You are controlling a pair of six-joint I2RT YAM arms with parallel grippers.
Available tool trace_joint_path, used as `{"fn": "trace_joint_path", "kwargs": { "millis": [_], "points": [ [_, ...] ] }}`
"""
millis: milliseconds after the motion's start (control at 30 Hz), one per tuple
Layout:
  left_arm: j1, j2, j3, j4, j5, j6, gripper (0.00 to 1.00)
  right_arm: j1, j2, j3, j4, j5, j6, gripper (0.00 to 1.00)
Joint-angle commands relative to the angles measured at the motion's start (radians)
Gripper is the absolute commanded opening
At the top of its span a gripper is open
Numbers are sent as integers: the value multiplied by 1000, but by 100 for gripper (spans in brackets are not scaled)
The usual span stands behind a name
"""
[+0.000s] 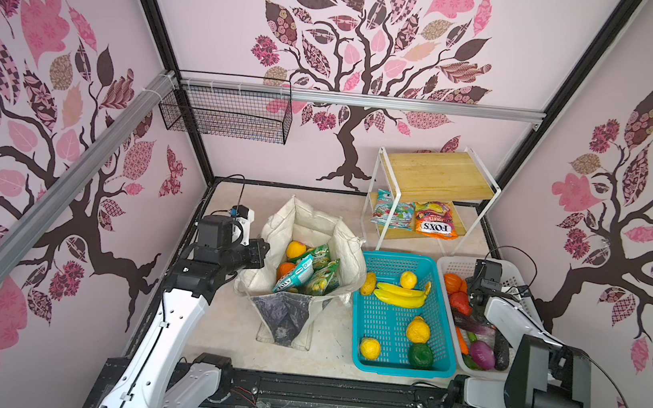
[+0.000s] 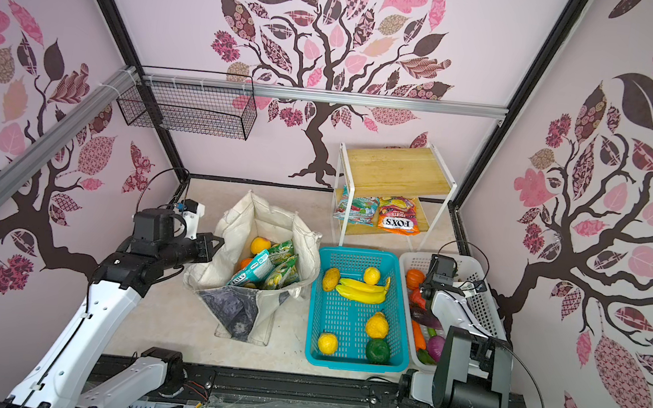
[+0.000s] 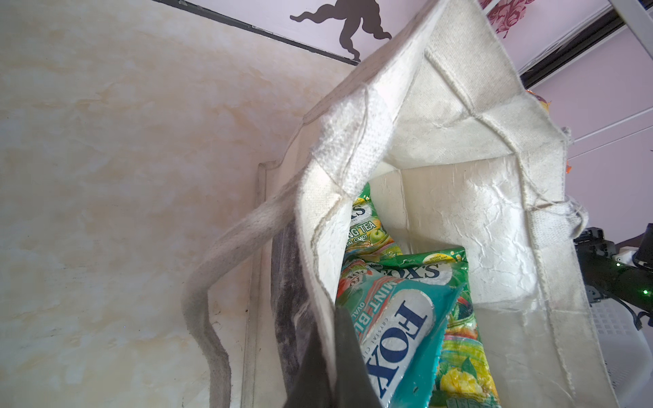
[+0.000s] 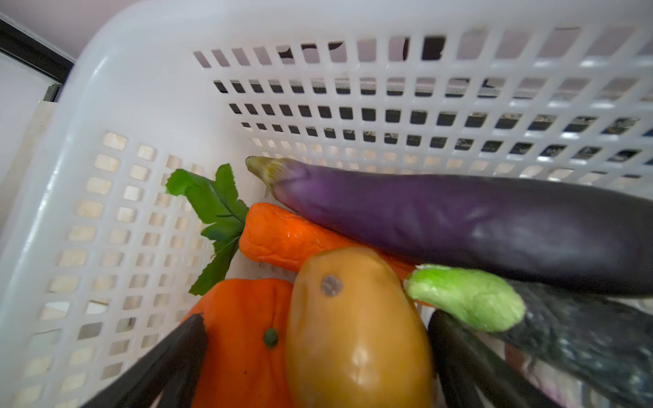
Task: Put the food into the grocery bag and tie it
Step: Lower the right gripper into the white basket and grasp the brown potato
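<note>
The grocery bag [image 1: 316, 220] [image 2: 269, 217] stands open left of centre in both top views, its dark painted panel [image 1: 283, 313] facing forward. Inside lie a teal snack packet [image 1: 295, 273] [image 3: 399, 339], green packets [image 1: 324, 281] [image 3: 367, 233] and an orange fruit [image 1: 295, 249]. My left gripper [image 1: 263, 250] [image 3: 330, 339] is shut on the bag's left rim [image 3: 318, 247]; a handle [image 3: 219, 268] hangs outside. My right gripper [image 4: 318, 318] is down in the white basket [image 1: 456, 266] [image 4: 141, 106], open. Its fingers [image 4: 176, 353] flank a yellow-brown fruit [image 4: 357, 335] and an orange pepper [image 4: 243, 335].
A teal basket [image 1: 394, 259] between bag and white basket holds bananas [image 1: 400, 295], yellow fruits and a green one. The white basket also has a purple aubergine [image 4: 459, 226] and carrot [image 4: 282, 240]. A white-framed wooden shelf [image 1: 437, 175] at the back carries more snack packets [image 1: 435, 221].
</note>
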Motion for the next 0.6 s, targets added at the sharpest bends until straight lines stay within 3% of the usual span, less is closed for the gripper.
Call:
{"fn": "trace_joint_path", "kwargs": {
  "millis": [0, 400, 567],
  "points": [
    [-5, -5, -25, -7, 12, 14, 0, 11, 33, -53, -130, -126, -25, 100],
    [-6, -11, -26, -7, 2, 16, 0, 11, -49, -56, -153, -106, -27, 79],
    [-6, -6, -25, -6, 12, 15, 0, 11, -97, -46, -179, -116, -24, 79]
  ]
}}
